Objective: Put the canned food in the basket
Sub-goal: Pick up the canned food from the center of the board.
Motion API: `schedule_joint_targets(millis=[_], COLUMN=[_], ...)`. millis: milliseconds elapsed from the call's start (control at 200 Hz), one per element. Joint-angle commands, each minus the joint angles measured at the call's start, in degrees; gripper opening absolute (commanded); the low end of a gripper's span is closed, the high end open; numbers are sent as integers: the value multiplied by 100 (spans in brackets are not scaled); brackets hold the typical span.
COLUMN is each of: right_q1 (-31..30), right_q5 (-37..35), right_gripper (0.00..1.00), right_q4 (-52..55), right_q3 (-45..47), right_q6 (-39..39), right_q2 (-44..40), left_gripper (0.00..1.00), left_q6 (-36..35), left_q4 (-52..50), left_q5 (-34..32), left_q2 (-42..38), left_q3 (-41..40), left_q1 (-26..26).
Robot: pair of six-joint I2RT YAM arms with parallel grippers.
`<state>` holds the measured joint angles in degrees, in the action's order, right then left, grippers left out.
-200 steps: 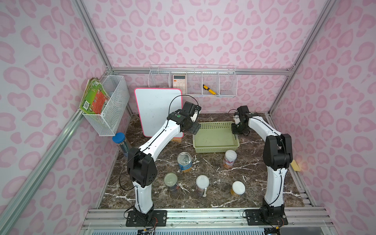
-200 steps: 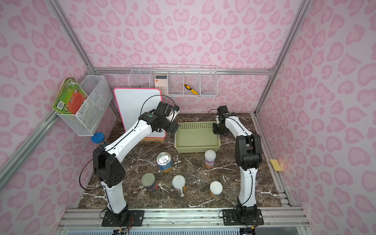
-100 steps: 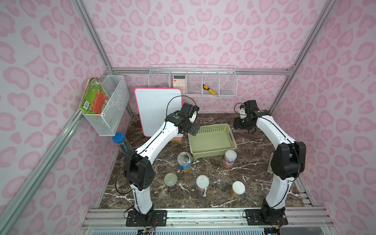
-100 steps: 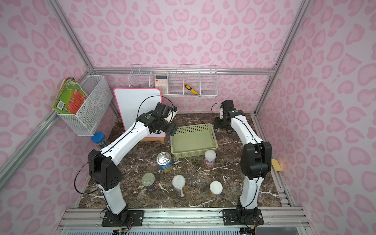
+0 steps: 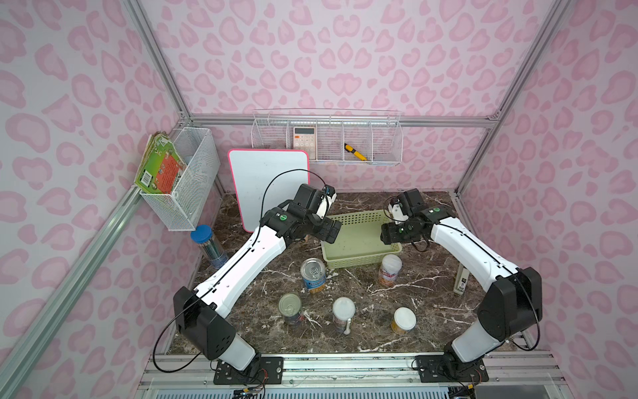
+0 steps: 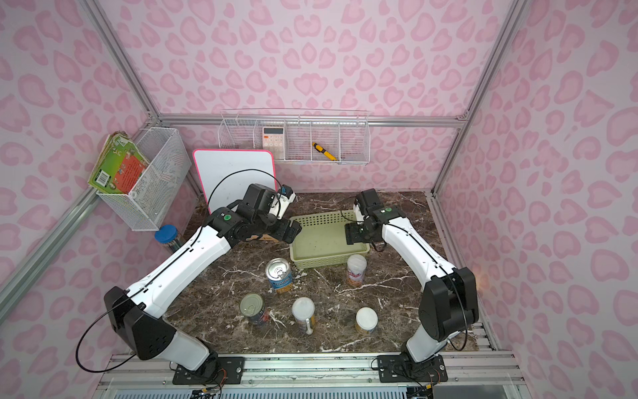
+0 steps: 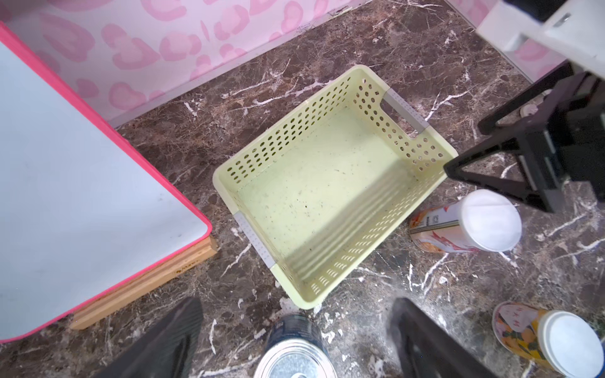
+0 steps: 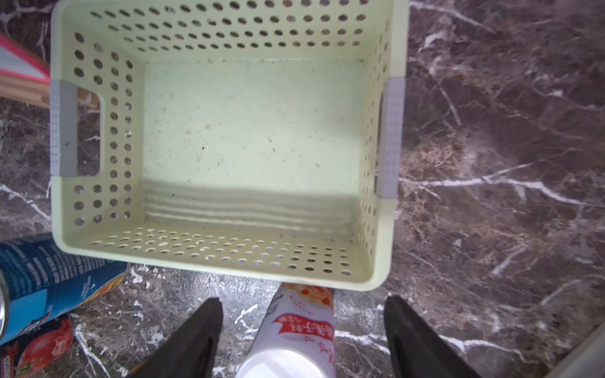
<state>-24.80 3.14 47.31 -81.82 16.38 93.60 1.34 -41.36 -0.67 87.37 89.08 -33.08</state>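
The pale green basket (image 5: 355,260) (image 6: 328,260) stands empty at the back middle of the marble top. My left gripper (image 5: 329,231) (image 7: 294,343) hovers open over its left end. My right gripper (image 5: 392,236) (image 8: 304,340) hovers open over its right end; neither holds anything. A blue-yellow can (image 5: 313,276) (image 7: 293,356) and a white-lidded can (image 5: 390,269) (image 8: 294,333) stand just in front of the basket. Nearer the front stand a dark can (image 5: 290,308) and two more white-lidded cans (image 5: 343,312) (image 5: 404,320). All cans are upright.
A pink-edged whiteboard (image 5: 269,186) on a wooden stand leans at the back left, close to the basket. A clear tube with a blue lid (image 5: 207,243) stands by the left wall. A stapler (image 5: 462,281) lies at the right edge. White wire baskets (image 5: 179,183) hang on the walls.
The right gripper has opened and let go of the basket's right end, and the left has opened wider. The basket has shifted a little toward the front. Both arms have drawn back.
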Motion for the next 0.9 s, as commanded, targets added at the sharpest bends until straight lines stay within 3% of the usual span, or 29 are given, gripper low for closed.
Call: schedule_joint_targets(millis=[0, 235, 585, 895], right_q1=[-61, -305, -364, -448], right_q5=[-96, -86, 343, -39], right_gripper=[80, 81, 80, 51], right_q4=[106, 367, -190, 159], right_q3=[67, 621, 1618, 1126], right_q6=[145, 246, 307, 116], right_q2=[41, -105, -207, -209], left_gripper=[95, 95, 95, 94], left_q6=[177, 328, 401, 416], left_q4=[69, 44, 49, 90], left_q5=[40, 112, 101, 45], left_q2=[-162, -386, -503, -424], left_q3=[-147, -453, -542, -758], left_q1=[-33, -67, -75, -75])
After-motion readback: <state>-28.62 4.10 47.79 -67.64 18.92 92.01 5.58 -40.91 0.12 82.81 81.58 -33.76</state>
